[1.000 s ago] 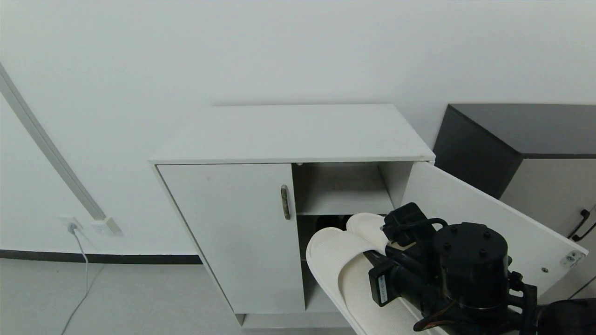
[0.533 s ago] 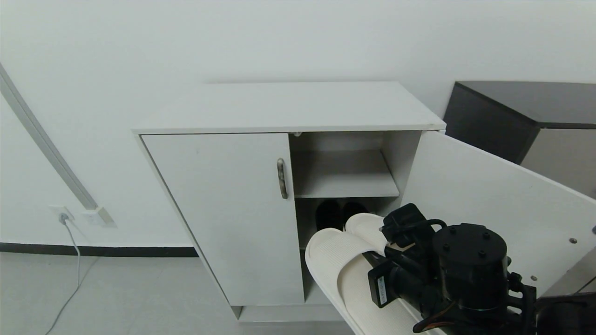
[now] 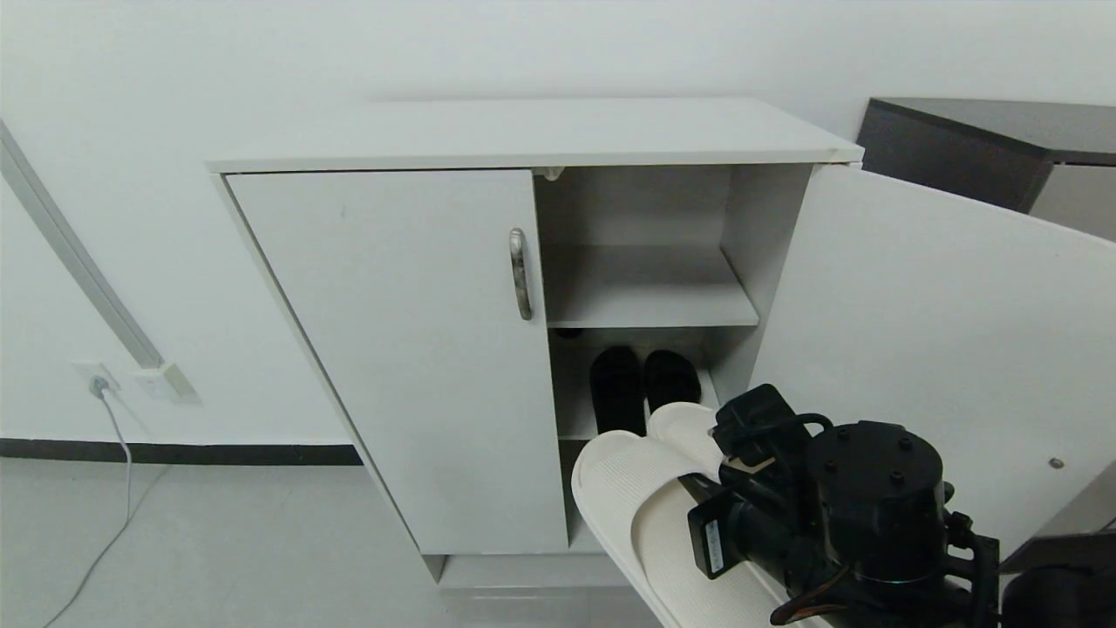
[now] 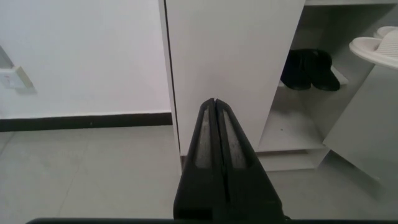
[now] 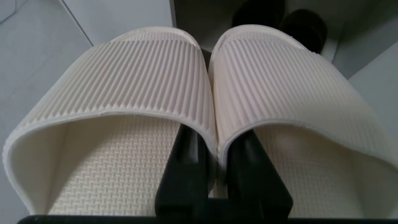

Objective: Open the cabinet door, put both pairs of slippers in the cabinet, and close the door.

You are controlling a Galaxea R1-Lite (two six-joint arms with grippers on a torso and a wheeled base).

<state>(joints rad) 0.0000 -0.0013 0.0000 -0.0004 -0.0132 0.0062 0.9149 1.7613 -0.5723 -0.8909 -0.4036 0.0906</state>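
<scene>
- White slippers [image 3: 628, 488]: the pair is clamped by its inner edges in the right claw [image 5: 216, 163], lower centre of frame.
- The long axis is directed up-frame into the open cabinet [image 3: 392, 349]; black slippers [image 3: 643, 384] are shelved just beyond the toes.

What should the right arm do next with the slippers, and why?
Probably push the right end effector forward into the cabinet opening: it grips the white slippers just outside, the door is open, the black slippers already sit inside, and the shelf above them looks free.
</scene>
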